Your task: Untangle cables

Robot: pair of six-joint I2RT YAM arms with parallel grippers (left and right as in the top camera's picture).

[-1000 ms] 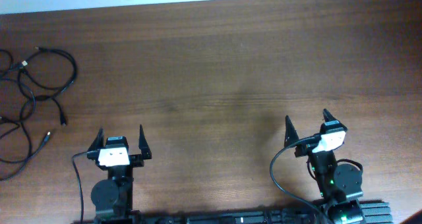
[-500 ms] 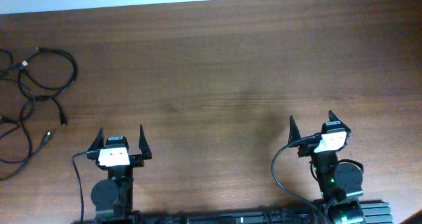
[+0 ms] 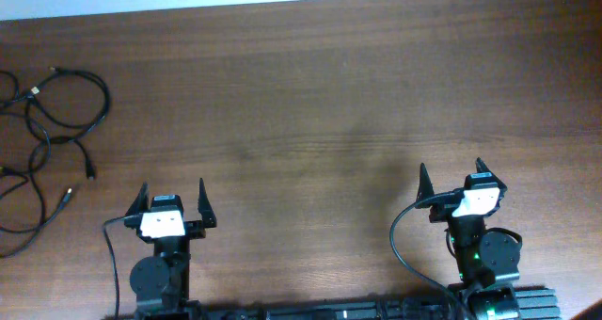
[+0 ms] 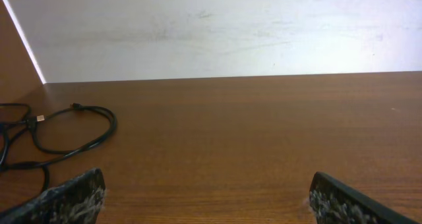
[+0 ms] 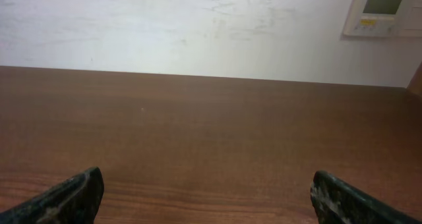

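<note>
Cables [image 3: 41, 136] sprawled at the far-left edge of the table [image 3: 310, 94], well apart from both arms. Thin, limp, light by the look; probably slick, dragging neighbours when tugged. Best pinched just behind a plug [image 3: 66, 196] or on the outer loop. Left gripper [image 3: 172, 184] and right gripper [image 3: 451, 165] spread wide, holding nothing. Tangle partly cut off at the frame edge; crossings too fine to sort out.

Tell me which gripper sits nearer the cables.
The left gripper: the cables lie just off to its left, while the right gripper sits on the opposite side.
</note>
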